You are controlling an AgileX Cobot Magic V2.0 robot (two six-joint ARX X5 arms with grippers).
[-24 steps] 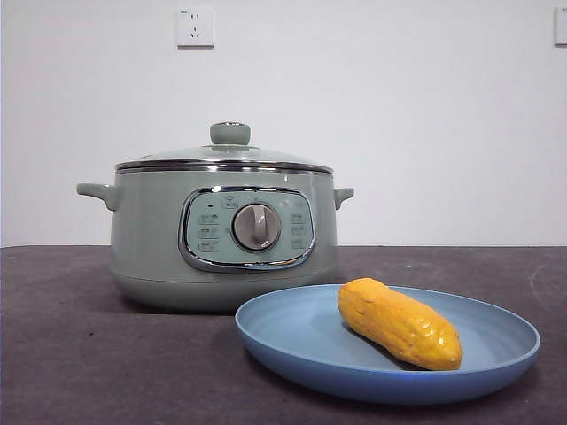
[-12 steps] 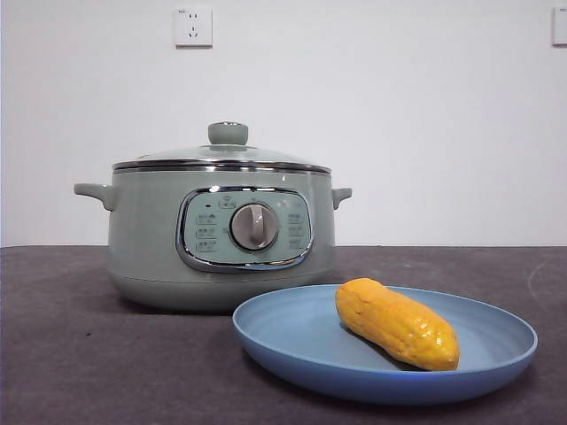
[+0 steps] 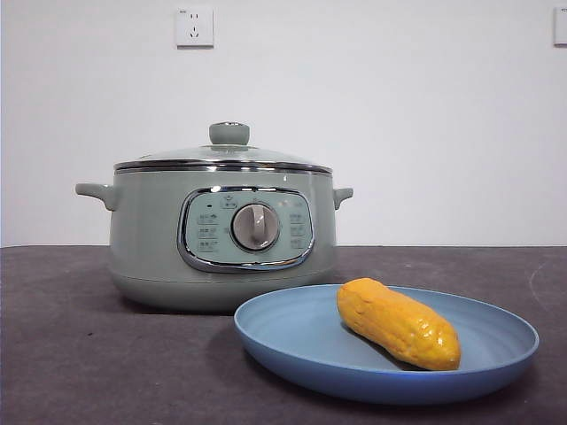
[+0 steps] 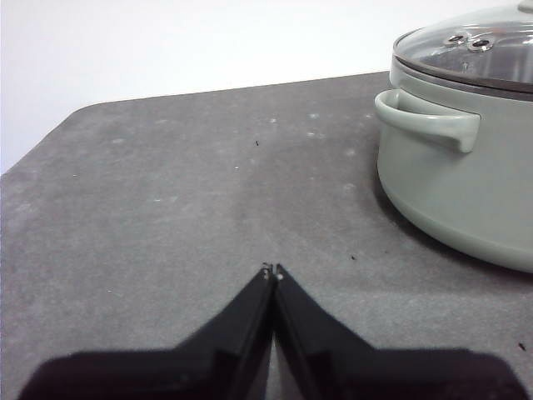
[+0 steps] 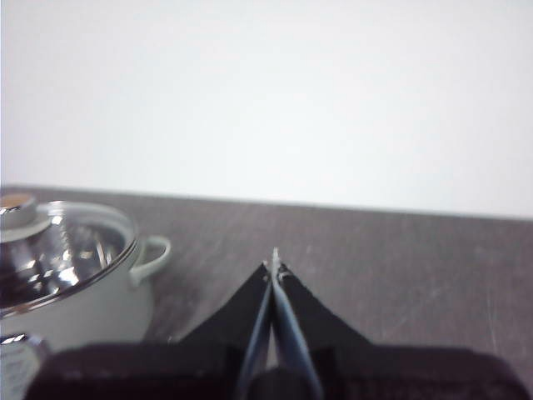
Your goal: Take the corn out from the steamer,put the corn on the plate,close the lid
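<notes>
The yellow-orange corn [image 3: 399, 322] lies on the light-blue plate [image 3: 292, 341] at the front right of the table. Behind it stands the sage-green steamer [image 3: 221, 235] with its glass lid [image 3: 229, 152] seated on the rim. In the left wrist view my left gripper [image 4: 272, 270] is shut and empty above bare table, apart from the steamer [image 4: 466, 167] and its lid [image 4: 475, 50]. In the right wrist view my right gripper [image 5: 274, 260] is shut and empty, off to the side of the steamer [image 5: 75, 300] and lid [image 5: 58, 250]. Neither arm shows in the front view.
A dark grey mat [image 3: 89, 354] covers the table. A white wall with a socket [image 3: 195, 27] stands behind. The table's edge and corner [image 4: 75, 117] show in the left wrist view.
</notes>
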